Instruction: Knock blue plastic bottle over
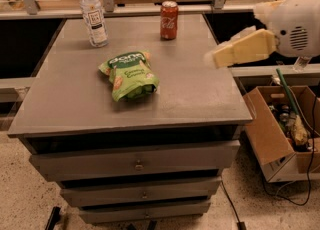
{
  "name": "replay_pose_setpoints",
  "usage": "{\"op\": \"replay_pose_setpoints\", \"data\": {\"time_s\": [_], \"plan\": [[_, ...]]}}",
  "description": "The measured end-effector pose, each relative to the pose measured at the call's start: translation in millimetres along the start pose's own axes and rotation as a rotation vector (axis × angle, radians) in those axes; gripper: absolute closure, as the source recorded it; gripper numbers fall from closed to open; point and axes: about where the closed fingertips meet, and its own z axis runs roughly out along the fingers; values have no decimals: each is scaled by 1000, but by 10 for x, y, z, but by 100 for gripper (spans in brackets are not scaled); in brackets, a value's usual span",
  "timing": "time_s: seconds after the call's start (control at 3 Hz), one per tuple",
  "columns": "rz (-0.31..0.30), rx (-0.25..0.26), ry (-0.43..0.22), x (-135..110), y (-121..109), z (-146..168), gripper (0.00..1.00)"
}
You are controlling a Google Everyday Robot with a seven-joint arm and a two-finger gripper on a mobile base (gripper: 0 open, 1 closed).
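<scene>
Slim blue plastic bottle (pixel 94 16) w/ white cap is standing upright at far corner of grey table (pixel 75 104), well left of cream gripper (pixel 217 58). Gripper is hovering over table's right edge; it's spread open.

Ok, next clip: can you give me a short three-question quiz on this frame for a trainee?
1. True or false: the blue plastic bottle is standing upright.
2. Fill in the blank: the red cola can stands near the back of the cabinet top, to the bottle's ___ in the camera view.
3. Where is the gripper?
A. touching the bottle
B. by the cabinet top's right edge, apart from bottle and can
C. pressing on the can

Key: 1 true; 2 right; 3 B.
</scene>
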Motion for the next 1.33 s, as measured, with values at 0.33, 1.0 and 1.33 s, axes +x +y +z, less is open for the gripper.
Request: {"op": "replay_pose_setpoints", "data": {"time_s": [0.33, 1.0, 1.33], "plan": [[4, -24, -35, -3, 32, 420, 0], [7, -87, -147, -114, 78, 1165, 0], [26, -69, -156, -137, 56, 1527, 0]]}}
